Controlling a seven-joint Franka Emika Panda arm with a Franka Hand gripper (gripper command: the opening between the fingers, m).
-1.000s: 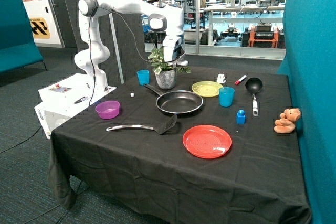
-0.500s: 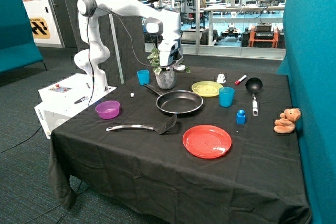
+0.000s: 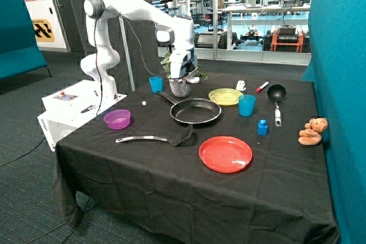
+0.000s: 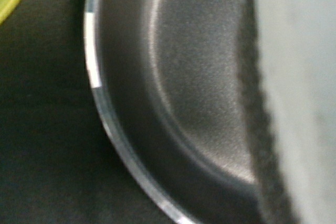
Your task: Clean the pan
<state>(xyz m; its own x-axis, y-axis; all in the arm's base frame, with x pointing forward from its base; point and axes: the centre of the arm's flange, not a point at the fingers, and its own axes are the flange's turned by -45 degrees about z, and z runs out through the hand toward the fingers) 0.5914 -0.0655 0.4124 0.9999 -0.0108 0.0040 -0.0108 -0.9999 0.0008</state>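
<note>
The pan (image 3: 195, 111), round, shallow and black with a shiny rim, sits mid-table on the black cloth. Its long dark handle (image 3: 166, 97) points toward the blue cup at the back left. My gripper (image 3: 184, 78) hangs above the table at the plant, over the handle end of the pan. In the wrist view the pan's dark inside (image 4: 199, 93) and bright rim (image 4: 94, 77) fill most of the picture. A pale object with a dark rough edge (image 4: 294, 103) sits very close on one side, and I cannot tell what it is.
A black slotted spatula (image 3: 154, 138) and a red plate (image 3: 225, 154) lie in front of the pan. A purple bowl (image 3: 117, 119), two blue cups (image 3: 246, 105), a yellow plate (image 3: 225, 96), a small ladle-like pan (image 3: 277, 94), a blue bottle (image 3: 262, 127) and a teddy bear (image 3: 312, 131) stand around it.
The arm has swung the gripper from over the plant's pan side toward the blue cup side, and a little lower. Nothing on the table has moved.
</note>
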